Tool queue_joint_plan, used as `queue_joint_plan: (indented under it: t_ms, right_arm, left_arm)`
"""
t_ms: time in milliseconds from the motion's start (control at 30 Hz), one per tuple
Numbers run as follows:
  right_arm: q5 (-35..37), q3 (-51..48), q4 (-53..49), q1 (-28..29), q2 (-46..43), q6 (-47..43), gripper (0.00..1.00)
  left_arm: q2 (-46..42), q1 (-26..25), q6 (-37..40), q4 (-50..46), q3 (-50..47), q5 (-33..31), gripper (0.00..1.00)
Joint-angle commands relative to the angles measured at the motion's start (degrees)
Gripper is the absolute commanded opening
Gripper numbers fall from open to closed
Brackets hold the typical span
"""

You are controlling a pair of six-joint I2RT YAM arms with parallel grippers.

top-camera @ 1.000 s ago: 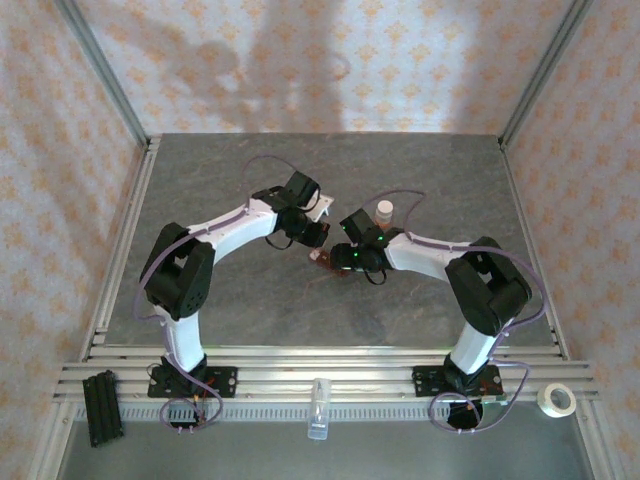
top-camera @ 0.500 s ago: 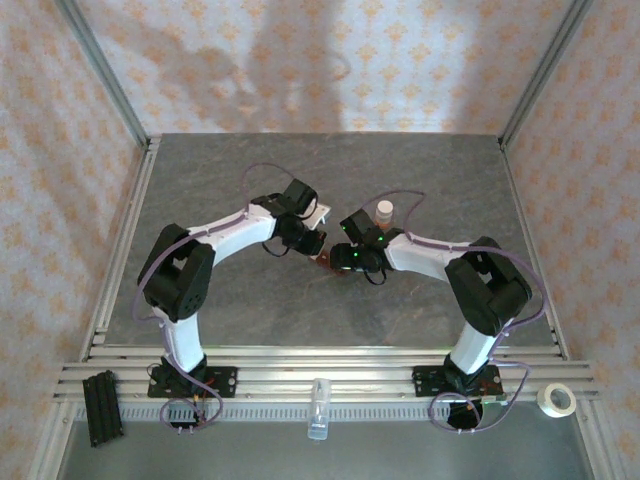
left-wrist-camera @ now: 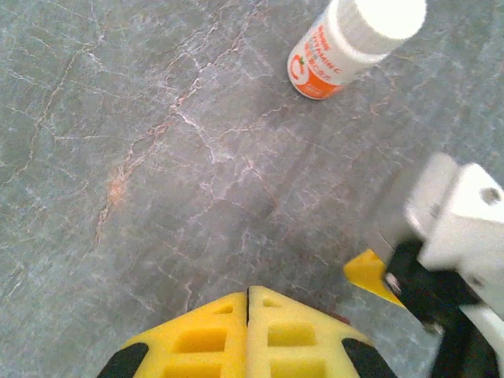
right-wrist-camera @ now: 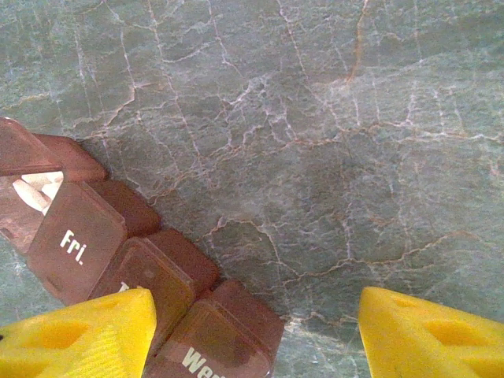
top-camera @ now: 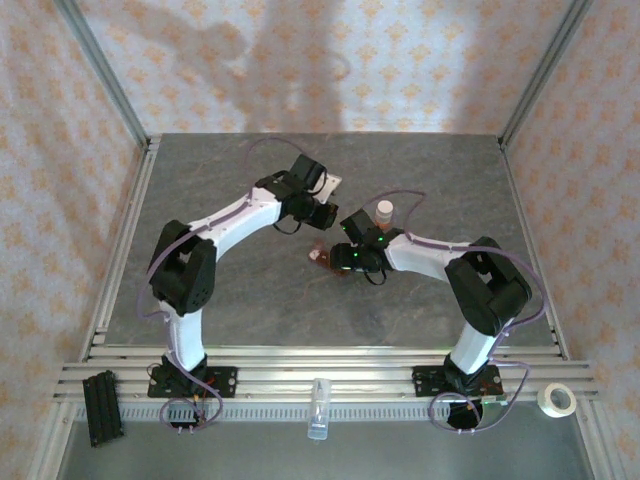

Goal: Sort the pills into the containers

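The containers (top-camera: 322, 258), a dark reddish-brown strip of joined pill boxes, are lying near the middle of the grey marbled surface (top-camera: 240, 290). The right gripper (top-camera: 336, 262) is hanging low at the strip's 3 o'clock side. Seen from its wrist, its yellow fingers (right-wrist-camera: 79, 335) are standing wide apart. The strip is running slantwise there from 9 o'clock down toward 6 o'clock, passing under the finger at 7 o'clock. Whether that finger is touching it, I cannot tell. Two lids are showing "Fri." and the start of "We". At the 9 o'clock end one compartment is standing open with white pills (right-wrist-camera: 35, 187) lying inside.

The left gripper (top-camera: 324, 213) is hovering at 12 o'clock from the strip, apart from it. In its own wrist view its two yellow fingers (left-wrist-camera: 205, 339) are pressing together with nothing between them. A white pill bottle (left-wrist-camera: 346, 47) with an orange label is showing at 1 o'clock in that view. From above, the bottle is standing upright at 2 o'clock from the strip, close behind the right arm.

Along the near rail a clear tube (top-camera: 318, 408) is lying at 6 o'clock and a roll of tape (top-camera: 556, 400) at 4 o'clock.
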Motion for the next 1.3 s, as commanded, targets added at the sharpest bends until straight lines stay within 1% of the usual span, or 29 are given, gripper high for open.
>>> queue_joint_plan:
  t_ms: [0, 233, 867, 1200, 1267]
  right_arm:
    - [2.5, -2.0, -2.0, 0.3, 1.8, 0.7, 0.69]
    - [2.6, -2.2, -1.9, 0.3, 1.6, 0.8, 0.69]
    - [2.6, -2.4, -1.7, 0.3, 1.8, 1.1, 0.69]
    - [2.7, -2.5, -1.6, 0.3, 1.9, 1.3, 0.69]
    - [2.7, -2.5, -1.4, 0.3, 1.9, 1.3, 0.69]
  left_arm:
    - [4.2, 0.4, 0.5, -5.1, 2.2, -1.9, 0.0]
    - [5.9, 0.8, 1.4, -7.4, 2.6, -2.2, 0.0]
    - [-1.2, 0.7, 1.2, -6.5, -6.7, -1.6, 0.0]
    - [-1.2, 0.8, 0.5, -5.1, -10.4, -1.1, 0.0]
    - [-3.0, 0.8, 0.4, -4.7, -10.9, -1.1, 0.0]
